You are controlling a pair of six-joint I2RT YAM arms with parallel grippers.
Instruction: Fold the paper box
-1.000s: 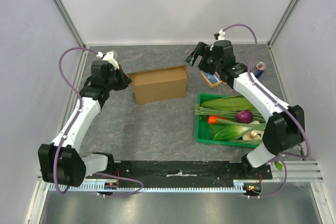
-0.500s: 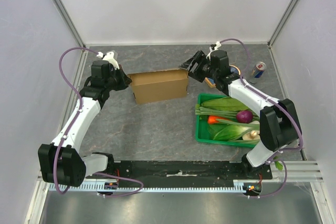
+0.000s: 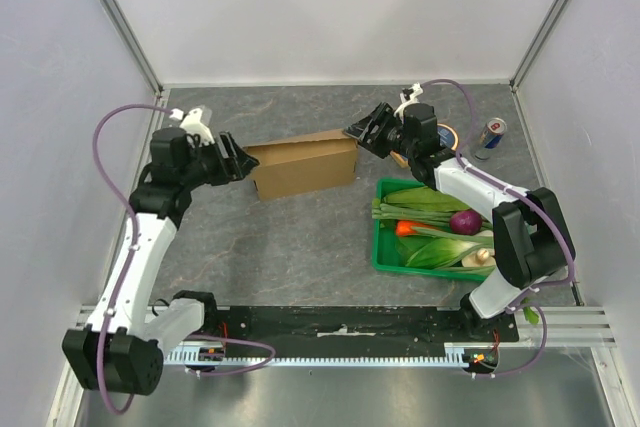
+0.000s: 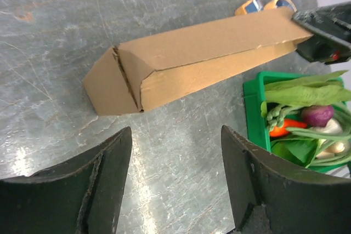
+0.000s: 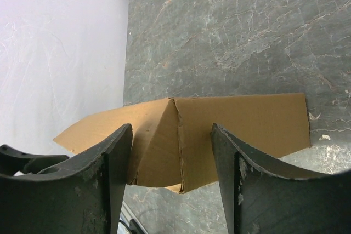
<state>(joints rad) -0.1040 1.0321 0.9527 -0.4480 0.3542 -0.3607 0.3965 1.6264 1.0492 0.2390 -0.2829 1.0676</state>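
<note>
Paper box (image 3: pixel 305 162) not fully shut; crated vegetables (image 3: pixel 436 198)

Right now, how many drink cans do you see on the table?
1: the drink can stands near the far right corner of the table. Others may be hidden under the robot.

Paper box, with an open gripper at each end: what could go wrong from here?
The paper box is unheld, so a push from the right gripper alone may slide it rather than fold it. Its end flap near the left gripper gapes at the seam and could spring open. The right arm reaches over the green crate and could snag it.
</note>
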